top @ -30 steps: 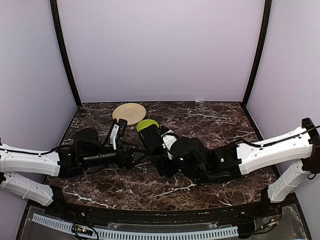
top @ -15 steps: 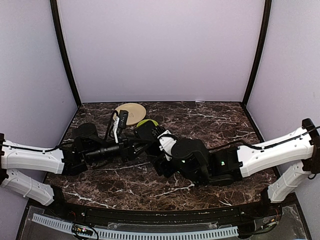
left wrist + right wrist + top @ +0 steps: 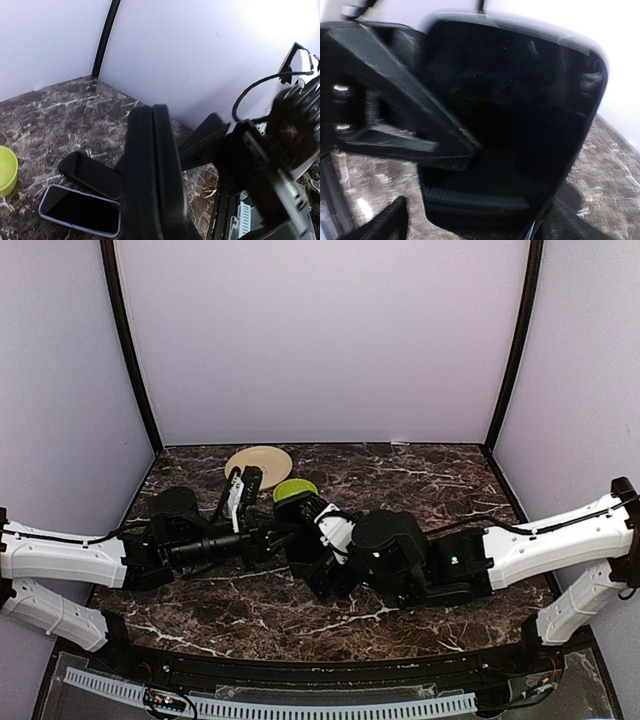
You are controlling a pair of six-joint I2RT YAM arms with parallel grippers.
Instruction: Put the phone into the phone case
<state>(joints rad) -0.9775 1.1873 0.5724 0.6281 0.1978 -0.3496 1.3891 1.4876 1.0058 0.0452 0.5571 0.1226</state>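
A black phone (image 3: 520,115) is held up in mid-air between the two arms and fills the right wrist view. My left gripper (image 3: 284,536) reaches in from the left and is shut on the phone (image 3: 165,165), which the left wrist view shows edge-on against a finger. My right gripper (image 3: 312,543) stands open around the phone, and one ribbed pad (image 3: 475,201) shows below it. On the table, a lavender phone case (image 3: 119,224) lies flat with a dark screen inside it. The arms hide the case in the top view.
A bare black phone (image 3: 90,174) lies next to the case. A green bowl (image 3: 293,488) and a tan plate (image 3: 258,465) sit just behind the grippers. The marble table (image 3: 440,480) is walled on three sides.
My left gripper has moved right to the phone and closed on it. My right gripper has opened wider around the phone.
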